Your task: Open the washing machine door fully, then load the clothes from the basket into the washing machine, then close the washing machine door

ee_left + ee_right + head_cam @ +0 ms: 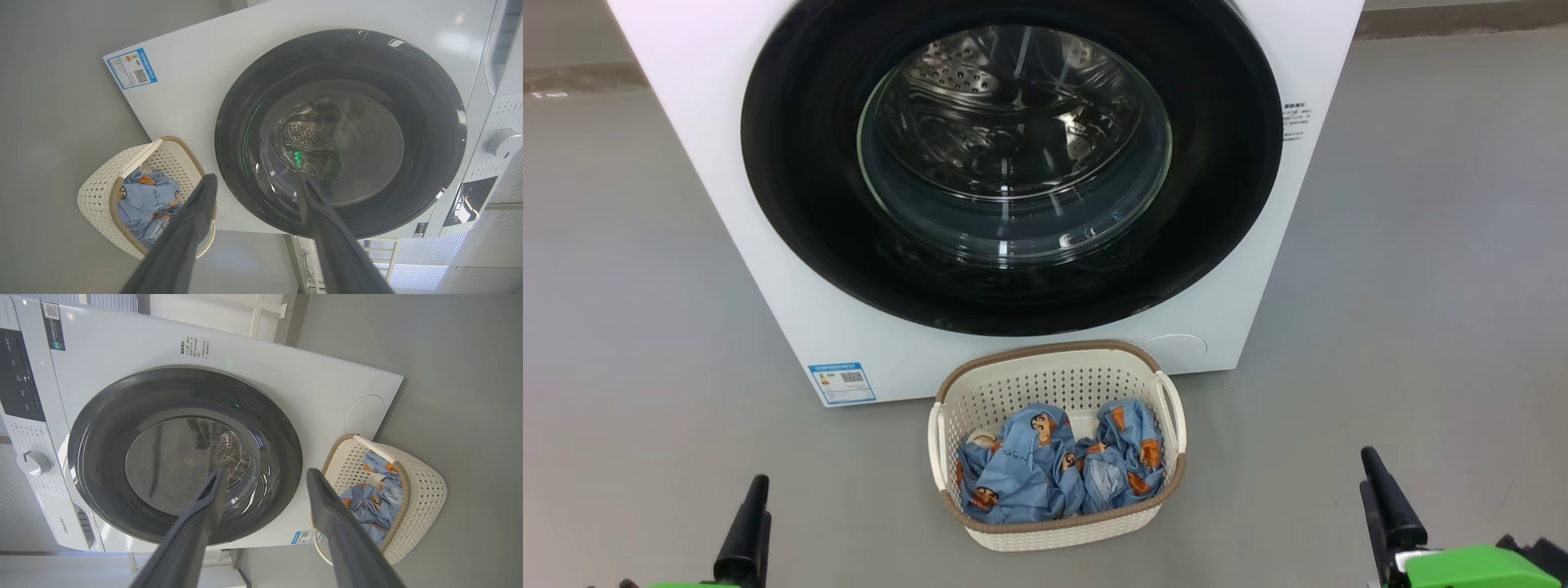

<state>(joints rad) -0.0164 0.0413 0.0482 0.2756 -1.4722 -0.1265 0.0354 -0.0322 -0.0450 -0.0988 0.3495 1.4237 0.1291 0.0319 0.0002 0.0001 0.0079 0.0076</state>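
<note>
The head view's upper edge is cutting off the top of the washing machine [711, 204]. Its lower edge is cutting off both arms, so little more than dark fingers is showing. Reflections are streaking the glass bowl of the washing machine door [800, 180], and the perforated steel drum [980, 90] behind it is showing only in part. The print on the blue label sticker [842, 382] is too small to read.

The door is sitting shut, flush in the white front, at 12 o'clock from the basket [1058, 377]. The basket is standing on the grey floor [1421, 327] just before the machine. It is holding the clothes [1021, 469], two crumpled blue garments lying side by side and covering most of its bottom.

The left gripper [256, 179] is hanging at 8 o'clock from the basket and the right gripper [266, 472] at 4 o'clock. Both are well apart from it, fingers spread wide and gripping nothing.
</note>
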